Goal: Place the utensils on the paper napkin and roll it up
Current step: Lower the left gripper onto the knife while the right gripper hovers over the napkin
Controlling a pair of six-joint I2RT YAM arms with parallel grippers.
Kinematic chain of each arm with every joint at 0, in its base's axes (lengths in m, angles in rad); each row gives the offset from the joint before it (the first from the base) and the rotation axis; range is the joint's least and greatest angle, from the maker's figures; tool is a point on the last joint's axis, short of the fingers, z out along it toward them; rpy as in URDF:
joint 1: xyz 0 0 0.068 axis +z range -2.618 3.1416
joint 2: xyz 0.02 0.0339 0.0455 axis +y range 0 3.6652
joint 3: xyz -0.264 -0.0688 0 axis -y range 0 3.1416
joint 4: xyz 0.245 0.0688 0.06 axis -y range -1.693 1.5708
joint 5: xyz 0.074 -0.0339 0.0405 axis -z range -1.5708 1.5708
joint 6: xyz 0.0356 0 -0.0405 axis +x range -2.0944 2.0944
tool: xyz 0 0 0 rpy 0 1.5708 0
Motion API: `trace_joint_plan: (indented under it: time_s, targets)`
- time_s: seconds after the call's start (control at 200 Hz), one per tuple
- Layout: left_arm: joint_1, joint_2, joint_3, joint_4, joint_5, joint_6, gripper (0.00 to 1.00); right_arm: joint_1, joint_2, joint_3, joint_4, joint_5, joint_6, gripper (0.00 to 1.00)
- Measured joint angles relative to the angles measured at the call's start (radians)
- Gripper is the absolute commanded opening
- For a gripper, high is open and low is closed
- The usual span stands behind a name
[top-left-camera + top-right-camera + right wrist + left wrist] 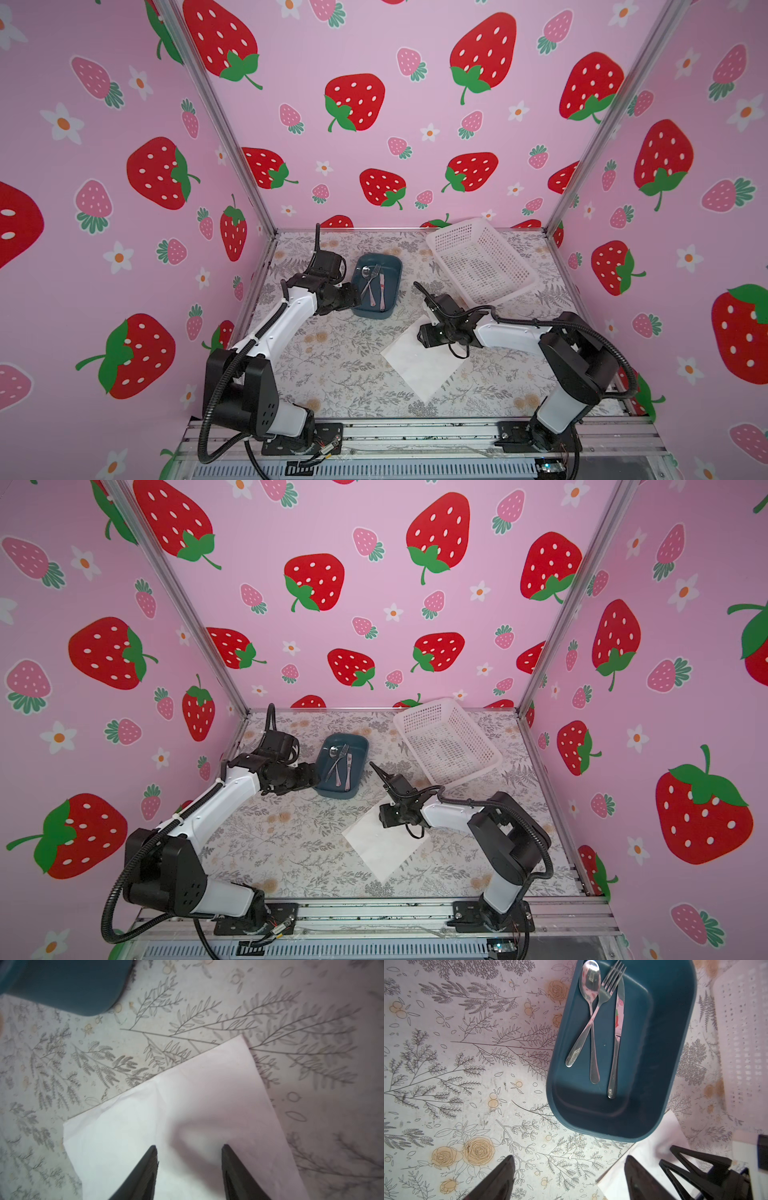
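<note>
Spoon (589,982), fork (581,1041), knife (618,1022) in blue tub (654,1064), left end effector (570,1158) wide, empty, right end effector (189,1147) half-open over paper napkin (207,1084)

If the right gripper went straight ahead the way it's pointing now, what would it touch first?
Most likely the paper napkin: the right gripper points down at it, jaws apart over the sheet. Depth is unclear.

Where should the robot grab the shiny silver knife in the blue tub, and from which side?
Probably pinch the silver metal knife across its slim handle, coming straight down. It lies flat on the floor of the dark blue plastic tub, apart from the crossed silver spoon and fork, leaving finger room each side. The tub's walls would likely block a sideways reach.
</note>
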Motion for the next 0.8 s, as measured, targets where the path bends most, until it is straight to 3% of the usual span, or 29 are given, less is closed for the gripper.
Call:
trace_joint_plan:
  time_s: [0.225,0.555,0.585,0.8]
  targets:
    - [0.000,-0.003,0.000,0.013,0.015,-0.006,0.84,-0.077,0.050,0.047,0.028,0.075,0.019,0.51]
    - [0.000,0.027,0.013,0.006,0.086,0.006,0.81,-0.089,0.117,0.125,0.026,0.073,-0.116,0.51]
    - [0.000,0.030,0.016,0.005,0.092,0.009,0.80,-0.090,0.117,0.127,0.022,0.073,-0.130,0.55]
    - [-0.026,0.076,0.056,0.000,0.111,0.019,0.64,-0.092,0.080,0.132,-0.008,0.032,-0.167,0.60]
